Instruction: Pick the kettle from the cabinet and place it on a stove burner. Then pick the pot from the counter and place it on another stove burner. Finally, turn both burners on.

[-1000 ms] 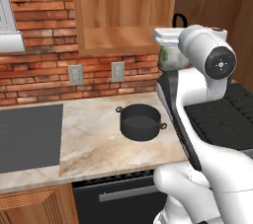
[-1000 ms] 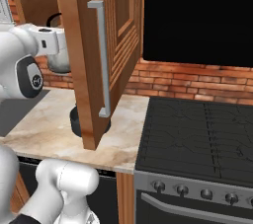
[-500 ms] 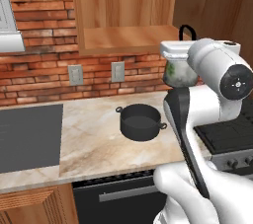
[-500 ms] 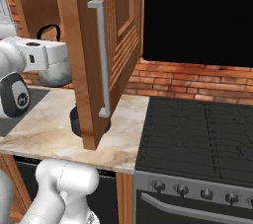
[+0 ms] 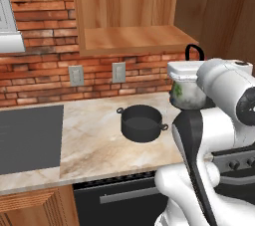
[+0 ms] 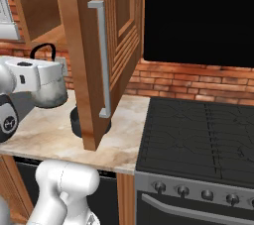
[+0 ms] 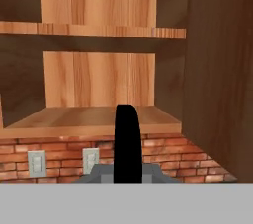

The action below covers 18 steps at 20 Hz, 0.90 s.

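Open cabinet door [image 6: 99, 55] beside kettle [image 6: 49, 87]

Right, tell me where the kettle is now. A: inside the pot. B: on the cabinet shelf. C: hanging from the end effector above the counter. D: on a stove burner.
C: the kettle hangs by its black handle from the end effector over the counter, clear of the cabinet shelf.

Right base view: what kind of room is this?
A rendered home kitchen: a black gas cooktop with steel knobs, a marble-look counter against brick wall, and an open wooden wall cabinet above.
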Available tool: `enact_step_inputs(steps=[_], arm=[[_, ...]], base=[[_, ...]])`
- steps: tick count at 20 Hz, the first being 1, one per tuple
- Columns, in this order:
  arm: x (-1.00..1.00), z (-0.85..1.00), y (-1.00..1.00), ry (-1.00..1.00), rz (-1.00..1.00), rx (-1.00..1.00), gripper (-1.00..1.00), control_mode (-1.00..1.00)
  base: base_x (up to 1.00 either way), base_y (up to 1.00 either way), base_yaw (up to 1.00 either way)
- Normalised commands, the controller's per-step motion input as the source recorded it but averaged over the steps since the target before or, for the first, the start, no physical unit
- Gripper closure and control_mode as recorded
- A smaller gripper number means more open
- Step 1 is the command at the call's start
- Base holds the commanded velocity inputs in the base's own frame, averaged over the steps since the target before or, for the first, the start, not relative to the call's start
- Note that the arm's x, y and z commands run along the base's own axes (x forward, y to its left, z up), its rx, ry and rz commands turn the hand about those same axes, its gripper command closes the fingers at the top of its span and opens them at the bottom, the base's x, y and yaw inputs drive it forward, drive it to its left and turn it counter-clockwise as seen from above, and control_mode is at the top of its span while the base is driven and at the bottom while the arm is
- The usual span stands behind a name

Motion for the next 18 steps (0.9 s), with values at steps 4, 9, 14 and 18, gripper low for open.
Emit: enact_step_inputs(steps=[4,9,14,18], arm=[[-0.43,-0.33,0.00,0.07,0.00,0.00,1.00,-1.00],[-0.41,-0.30,0.00,0.07,0.00,0.00,1.00,-1.00],[-0.17,-0.11,0.00,0.03,0.00,0.00,1.00,-1.00],[0.00,0.00,0.00,0.00,0.00,0.00,1.00,-1.00]], base=[[0.00,0.00,0.00],[0.00,0.00,0.00],[0.00,0.00,0.00],[0.00,0.00,0.00]])
